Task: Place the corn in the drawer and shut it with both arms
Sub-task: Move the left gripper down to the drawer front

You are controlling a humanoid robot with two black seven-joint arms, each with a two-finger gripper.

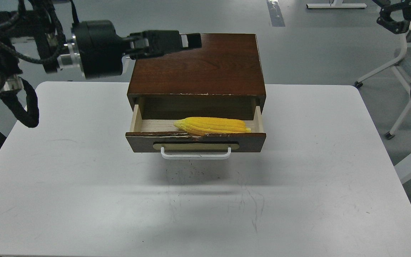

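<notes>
The yellow corn (212,125) lies lengthwise in the open drawer (252,142), towards its right side and against the front board. The drawer is pulled out of the dark wooden cabinet (198,67); its white bar handle (195,156) faces me. My left gripper (191,40) reaches in from the left, above the cabinet's back left top; it is seen side-on, so its fingers cannot be told apart. My right gripper (391,19) is small at the top right corner, far from the cabinet, and its state is unclear. Neither touches the drawer or the corn.
The cabinet stands at the back middle of the white table (84,171). White chair or stand legs (401,107) are on the floor beyond the table's right edge. The left arm's thick black body (95,48) and cables hang over the table's back left corner.
</notes>
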